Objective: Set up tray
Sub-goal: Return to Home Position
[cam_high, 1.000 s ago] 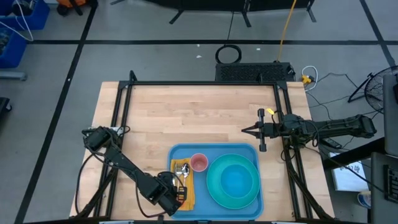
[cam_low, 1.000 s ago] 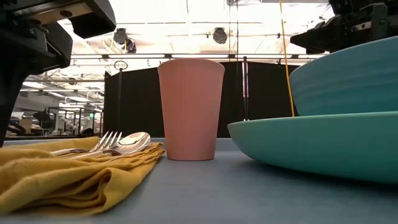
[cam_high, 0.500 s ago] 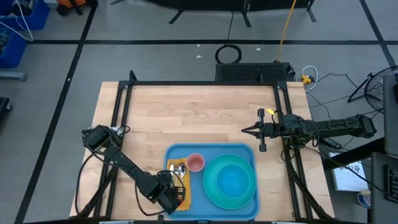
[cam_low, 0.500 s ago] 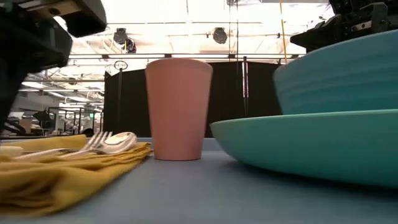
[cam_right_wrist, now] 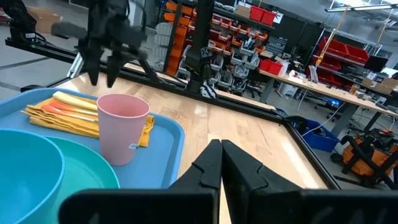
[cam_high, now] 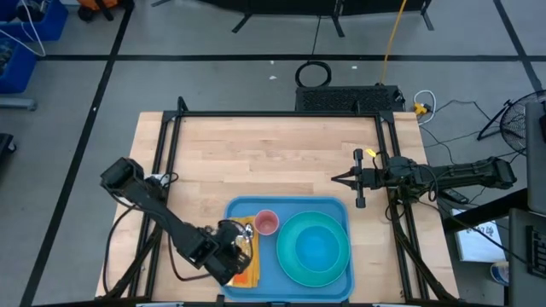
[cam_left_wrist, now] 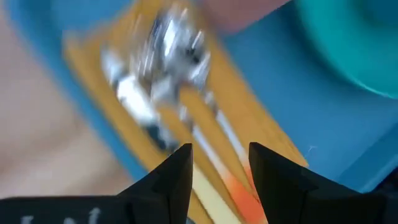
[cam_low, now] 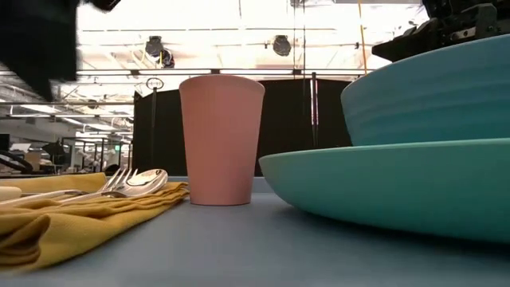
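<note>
The light-blue tray (cam_high: 290, 201) lies at the table's near edge. On it stand a pink cup (cam_high: 267, 223) and a teal plate (cam_high: 285, 247) that holds a teal bowl (cam_high: 317, 249). A yellow napkin (cam_high: 253, 269) with cutlery (cam_low: 135, 182) lies on the tray's left part. My left gripper (cam_high: 239, 249) hangs open above the napkin (cam_left_wrist: 249, 118), its fingers clear of it; the right wrist view shows that gripper (cam_right_wrist: 102, 78) raised. My right gripper (cam_high: 335, 179) is shut and waits above the table beyond the tray's far right corner.
Black frame rails (cam_high: 273, 114) run along the table's far, left and right sides. Bare wood (cam_high: 256, 162) stretches between the tray and the far rail. The room beyond shows shelves and benches (cam_right_wrist: 298, 68).
The tray, with cup, plate, bowl and napkin on it, has slid a little toward the table's left. My left gripper has risen away from the napkin, but is still in the low view, near its top left corner.
</note>
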